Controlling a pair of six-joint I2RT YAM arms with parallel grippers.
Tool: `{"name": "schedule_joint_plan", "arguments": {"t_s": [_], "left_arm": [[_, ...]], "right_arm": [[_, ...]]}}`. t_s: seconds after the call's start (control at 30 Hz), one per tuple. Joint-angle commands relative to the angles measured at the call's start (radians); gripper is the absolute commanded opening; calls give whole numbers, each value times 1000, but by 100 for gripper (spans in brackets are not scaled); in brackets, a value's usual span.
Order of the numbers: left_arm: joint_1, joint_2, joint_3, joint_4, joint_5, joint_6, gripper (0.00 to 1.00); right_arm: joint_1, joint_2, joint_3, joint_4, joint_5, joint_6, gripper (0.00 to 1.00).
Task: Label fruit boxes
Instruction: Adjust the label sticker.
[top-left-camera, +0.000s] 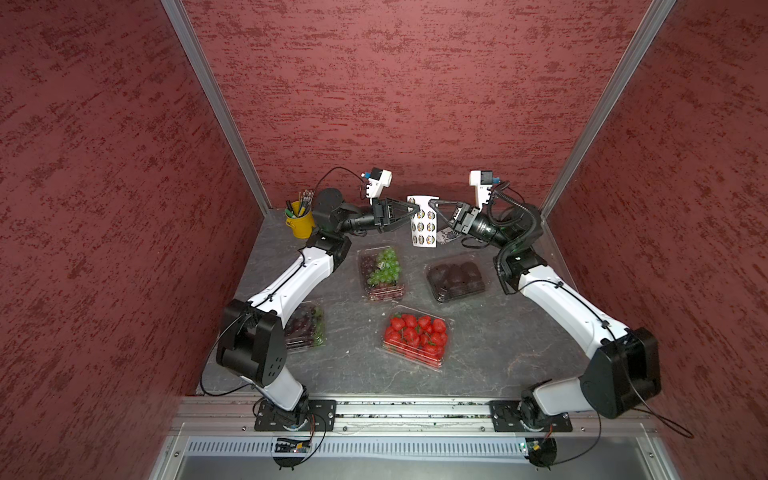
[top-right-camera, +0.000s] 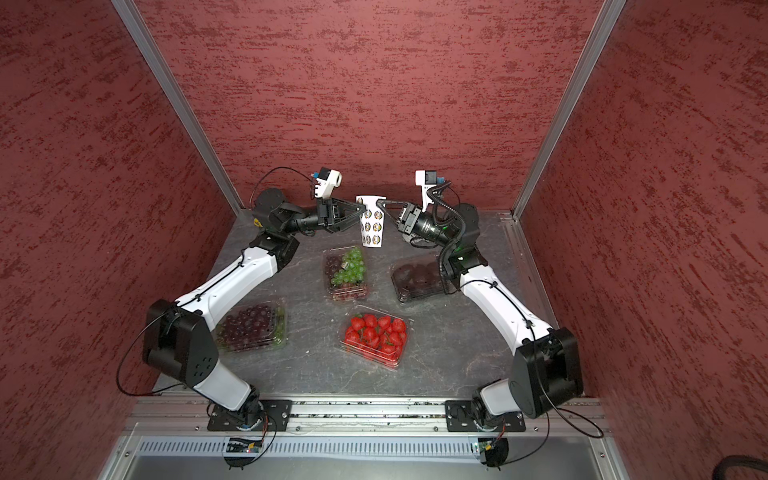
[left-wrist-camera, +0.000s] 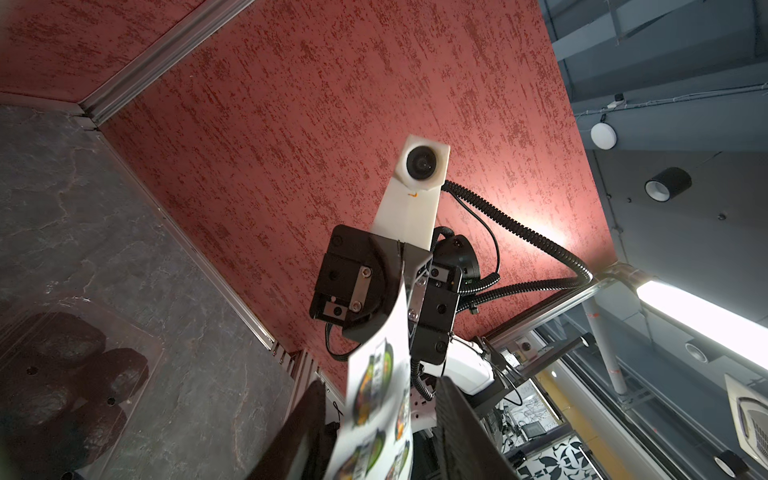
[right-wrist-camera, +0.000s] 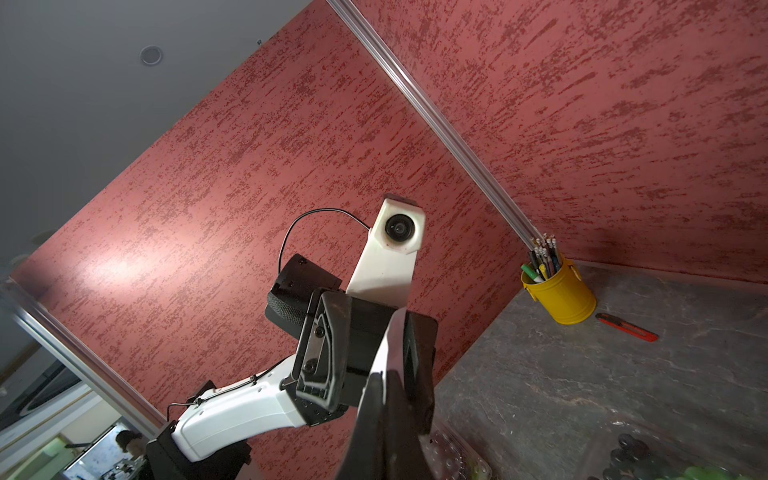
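Our right gripper was clamped on the right edge of the sticker sheet, hanging it in the air near the back wall. Our left gripper had its jaws part-open astride the sheet's side edge. The fruit boxes lay on the table below, apart from the sheet: mixed-grape box, dark round fruit box, strawberry box and dark-grape box. To peel cleanly, we judged, the left should pinch only one sticker's rim while the right holds the sheet taut.
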Motion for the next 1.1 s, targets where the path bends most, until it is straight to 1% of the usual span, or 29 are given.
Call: {"name": "schedule_joint_plan", "arguments": {"t_s": [0.0,0.07,0.23,0.37,0.57,0.67,0.9,1.03,1.07], "left_arm": [[1,4,7,38,14,0,44],[11,0,4,-4,3,25,50],[50,-19,-24,-25,-17,47,52],[44,-16,-13,-87,-38,91,54],[5,12,29,-66,-16,86,54],[-5,19,37,-27,-6,61,50],[-12,19,29,1,8,45,29],[-9,17,24,-2,8,46,19],[-9,19,24,0,8,43,16]], "right_arm": [[-7,-22,2,12,2,5,0],[-7,-22,2,14,2,6,0],[-7,-28,0,15,-4,10,0],[-7,-29,-4,34,-14,22,0],[-7,-28,-7,38,-25,28,0],[-7,-29,-13,27,-17,18,0],[-8,-28,-12,11,0,3,0],[-9,-27,-11,8,2,3,0],[-9,-28,-11,7,2,3,0]]}}
